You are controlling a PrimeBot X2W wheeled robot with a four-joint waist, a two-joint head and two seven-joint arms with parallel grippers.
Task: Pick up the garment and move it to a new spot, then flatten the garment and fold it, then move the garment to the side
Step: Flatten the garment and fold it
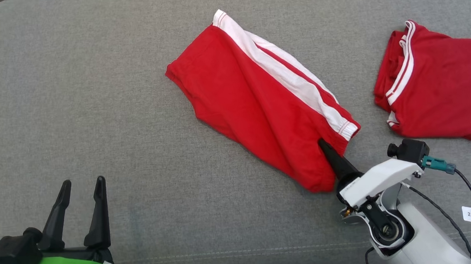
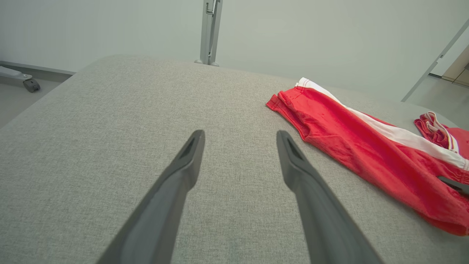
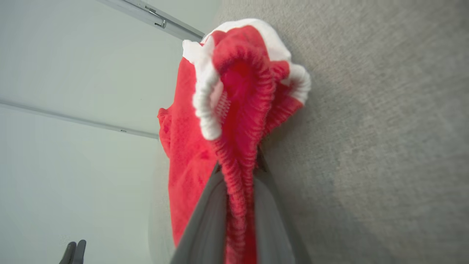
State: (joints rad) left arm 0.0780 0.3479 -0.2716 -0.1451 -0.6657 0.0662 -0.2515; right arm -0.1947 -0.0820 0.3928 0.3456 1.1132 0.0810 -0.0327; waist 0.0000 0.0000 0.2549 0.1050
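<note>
Tip of the upper right finger in sight on the red shorts (image 1: 254,101); second garment (image 1: 444,88) partly past the right edge

The garment (image 1: 258,105) lies on the table (image 1: 71,98), a second garment (image 1: 444,88) to its right (close by).

Right end effector (image 1: 323,144) nips the red shorts (image 1: 258,101) by their near edge; left end effector (image 1: 82,182) sits apart, fingers spread.

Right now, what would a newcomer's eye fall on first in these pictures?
The red shorts with a white stripe lie across the middle of the grey surface, and the right pincer is shut on their elastic edge. A second red garment lies at the right, apart from them.
</note>
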